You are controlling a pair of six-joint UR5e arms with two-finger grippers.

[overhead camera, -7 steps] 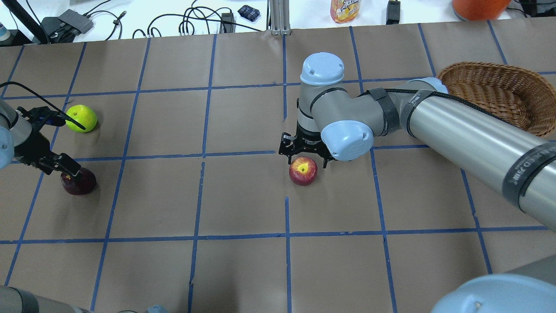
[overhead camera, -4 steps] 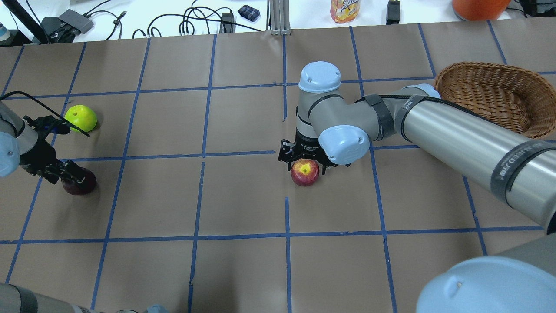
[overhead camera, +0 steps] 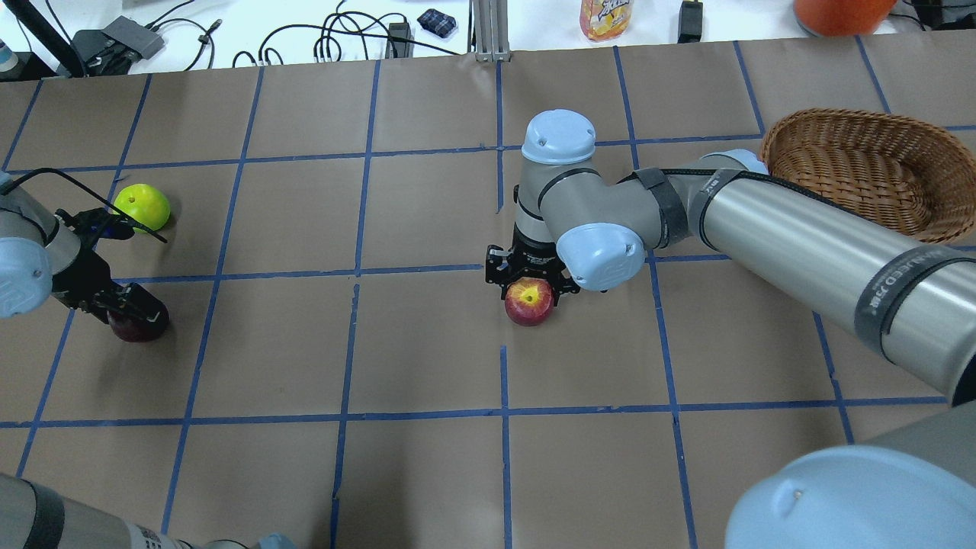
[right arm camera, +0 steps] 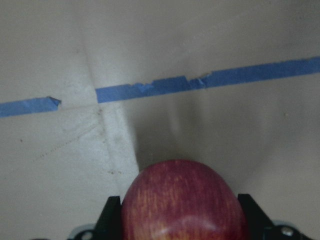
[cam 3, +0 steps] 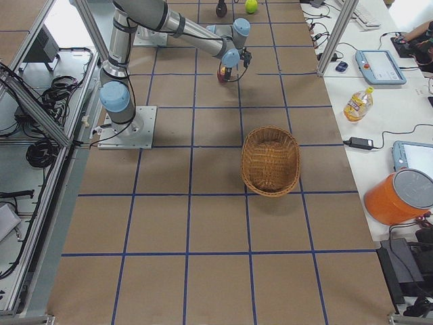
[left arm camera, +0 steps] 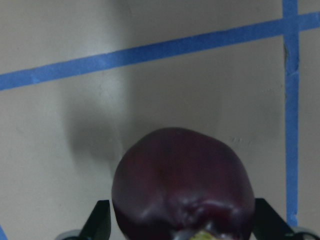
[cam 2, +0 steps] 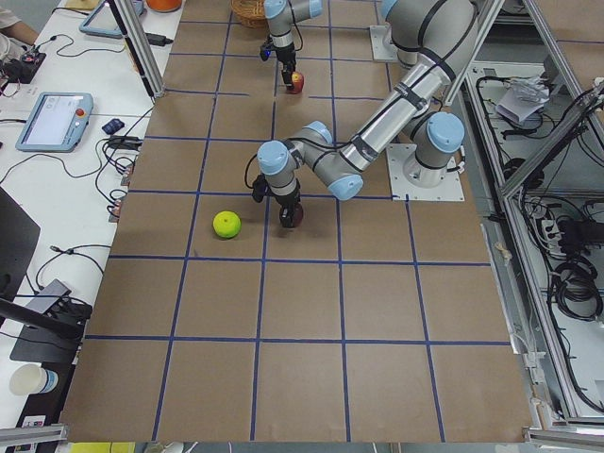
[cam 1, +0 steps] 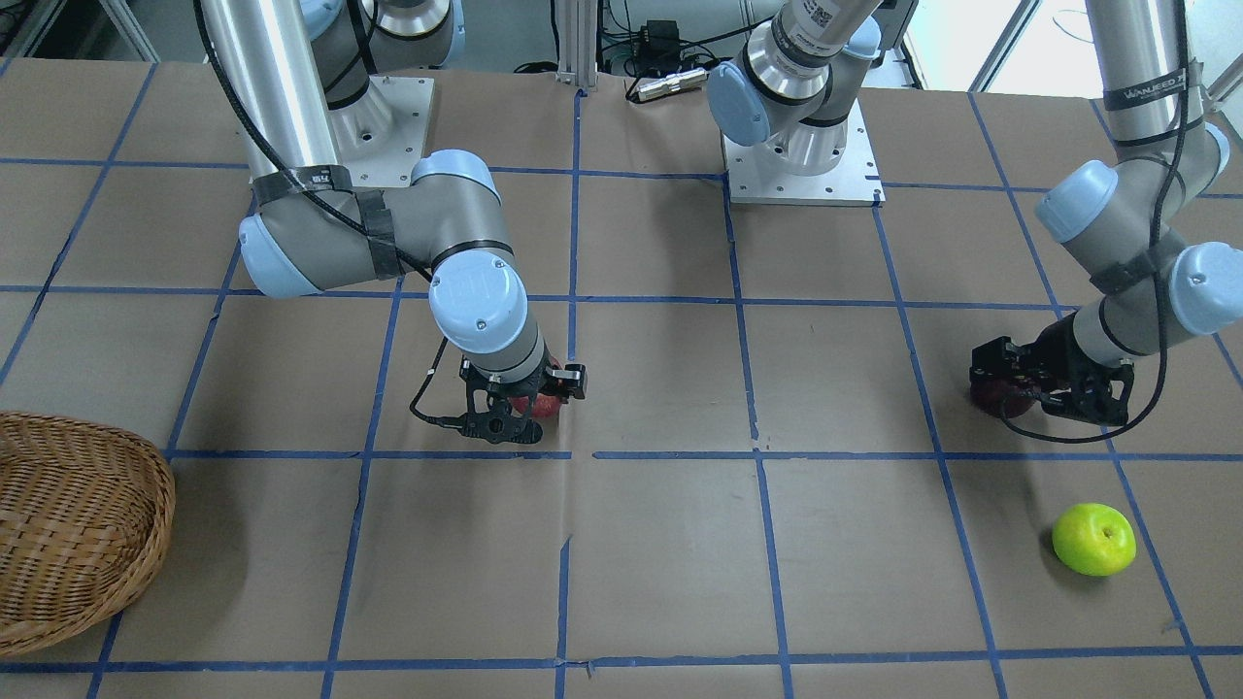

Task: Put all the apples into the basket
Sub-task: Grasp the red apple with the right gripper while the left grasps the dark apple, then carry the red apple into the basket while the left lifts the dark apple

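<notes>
The red apple (overhead camera: 530, 303) sits on the table near the middle. My right gripper (overhead camera: 531, 288) is lowered over it, closed on it, with a finger on each side; the right wrist view shows the apple (right arm camera: 185, 200) filling the gap between the fingers (right arm camera: 111, 215). The dark maroon apple (overhead camera: 139, 326) sits at the left. My left gripper (overhead camera: 126, 309) is down around it, open, and the left wrist view shows the apple (left arm camera: 182, 185) between the fingers (left arm camera: 100, 222). The lime green apple (overhead camera: 142, 207) lies free behind the left gripper. The wicker basket (overhead camera: 862, 168) stands at the far right and holds no apples.
Blue tape lines grid the brown paper table (overhead camera: 427, 366). My right forearm (overhead camera: 808, 244) stretches across the near side of the basket. Cables, a juice bottle (overhead camera: 606, 17) and an orange container (overhead camera: 839, 14) lie beyond the table's far edge.
Both grippers have come down over their apples: the right one onto the red apple, the left one onto the maroon apple. The apples have not moved.
</notes>
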